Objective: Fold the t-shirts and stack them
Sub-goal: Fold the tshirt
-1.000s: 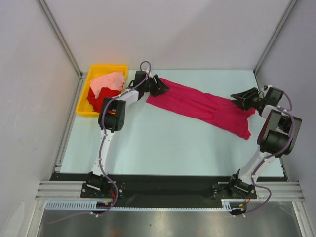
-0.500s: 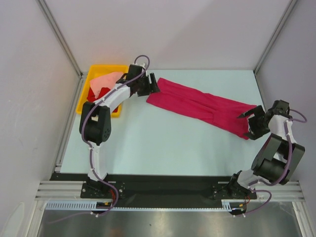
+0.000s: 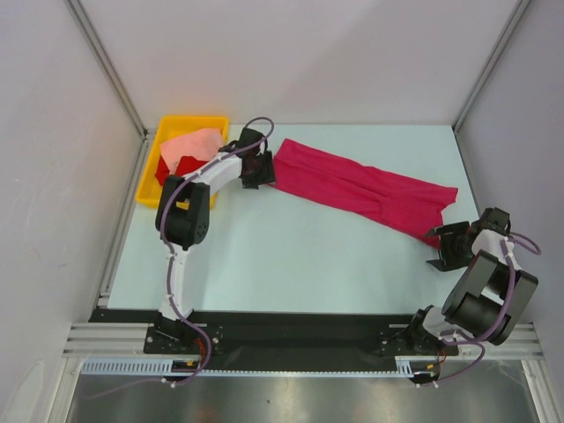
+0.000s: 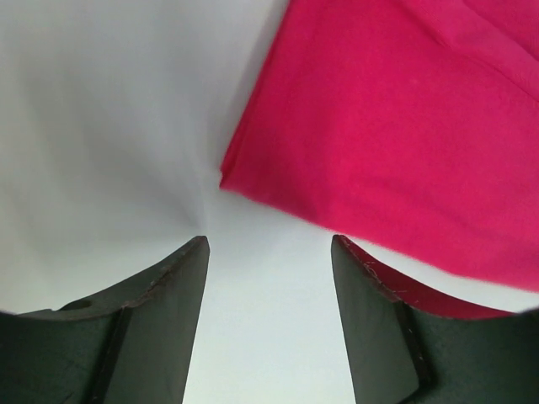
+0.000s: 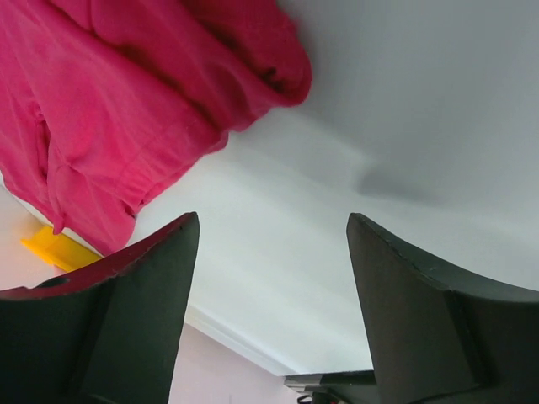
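The magenta-crimson t-shirt [image 3: 361, 187] lies stretched in a long band across the far half of the table; it also shows in the left wrist view [image 4: 396, 143] and the right wrist view [image 5: 126, 126]. My left gripper [image 3: 264, 172] is open and empty, just off the shirt's left end. My right gripper [image 3: 439, 248] is open and empty on the table, just below the shirt's right end. The pale salmon-pink t-shirt [image 3: 192, 145] and the bright red t-shirt [image 3: 170, 175] lie bunched in the yellow bin.
The yellow bin [image 3: 167, 125] stands at the table's far left corner. Grey walls with metal posts close in the table on the left, back and right. A yellow corner of the bin shows in the right wrist view [image 5: 57, 248].
Both grippers have let go of the shirt's ends and drawn back. The left one moved slightly toward me; the right arm swung down to the table's right edge. The shirt lies flatter.
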### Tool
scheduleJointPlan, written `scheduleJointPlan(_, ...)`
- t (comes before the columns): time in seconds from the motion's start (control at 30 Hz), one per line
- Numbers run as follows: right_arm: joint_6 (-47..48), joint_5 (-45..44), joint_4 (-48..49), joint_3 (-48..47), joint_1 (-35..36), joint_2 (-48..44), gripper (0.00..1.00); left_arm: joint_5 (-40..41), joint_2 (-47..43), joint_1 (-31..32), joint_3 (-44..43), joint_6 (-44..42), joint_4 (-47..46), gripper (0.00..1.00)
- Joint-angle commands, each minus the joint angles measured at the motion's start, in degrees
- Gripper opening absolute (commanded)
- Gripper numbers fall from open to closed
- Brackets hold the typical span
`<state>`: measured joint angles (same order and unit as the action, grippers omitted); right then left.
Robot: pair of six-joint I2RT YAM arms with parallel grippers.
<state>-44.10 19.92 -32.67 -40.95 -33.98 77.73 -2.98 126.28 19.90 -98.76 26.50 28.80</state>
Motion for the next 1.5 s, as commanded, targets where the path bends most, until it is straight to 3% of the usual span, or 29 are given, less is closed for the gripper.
scheduleJointPlan(0.0, -0.6, 1.4, 5.0, 0.1, -0.3, 1.6, 0.77, 1.5, 4.1, -0.1, -7.8, -0.2, 3.4, 0.66)
scheduleJointPlan(0.13, -0.6, 1.8, 7.4, 1.1, -0.5, 2.8, 0.86, 2.4, 8.2, -0.3, -11.5, 0.5, 4.0, 0.67)
scheduleJointPlan(0.3, 0.0, 1.6, 8.3, 1.3, -0.9, 3.9, 0.90, 2.8, 9.7, -0.7, -13.1, 1.4, 5.4, 0.65)
scheduleJointPlan(0.43, 0.0, 1.7, 8.6, 1.0, -1.8, 5.4, 0.87, 2.8, 9.9, -1.1, -11.8, 2.3, 6.0, 0.63)
scheduleJointPlan(0.53, -1.6, 1.6, 9.5, 1.4, -2.0, 5.8, 0.77, 4.6, 9.8, -1.1, -11.3, 2.6, 7.5, 0.62)
scheduleJointPlan(0.7, -2.7, 1.1, 10.0, 1.2, -2.0, 6.3, 0.77, 5.4, 6.7, -1.2, -6.2, 1.8, 6.8, 0.66)
scheduleJointPlan(0.87, -2.3, 0.4, 10.3, 1.5, -2.1, 7.5, 0.78, 3.4, 6.9, -1.5, -5.0, 2.3, 5.9, 0.64)
scheduleJointPlan(0.97, -2.0, 0.4, 11.7, 1.1, -2.1, 8.1, 0.78, 1.7, 8.9, -1.6, -6.3, 2.3, 4.5, 0.58)
scheduleJointPlan(1.1, -1.1, -0.6, 12.2, -0.6, -2.1, 10.4, 0.76, 1.6, 11.2, -2.1, -9.6, 1.5, 5.7, 0.26)
scheduleJointPlan(1.17, -1.0, -0.8, 13.1, -1.5, -2.1, 11.3, 0.65, 2.0, 11.3, -2.5, -9.1, 0.9, 4.8, 0.18)
scheduleJointPlan(1.23, -1.4, -0.8, 13.8, -2.1, -2.0, 12.7, 0.58, 1.8, 11.5, -2.8, -9.3, 0.0, 4.7, 0.00)
scheduleJointPlan(1.4, -2.8, -2.2, 16.6, -4.0, -1.1, 15.2, 0.46, 0.6, 9.8, -2.8, -7.0, -0.7, 4.3, 0.00)
scheduleJointPlan(1.47, -2.5, -2.7, 17.9, -5.4, -0.7, 17.0, 0.35, -0.3, 8.4, -2.5, -3.7, -0.4, 3.3, 0.00)
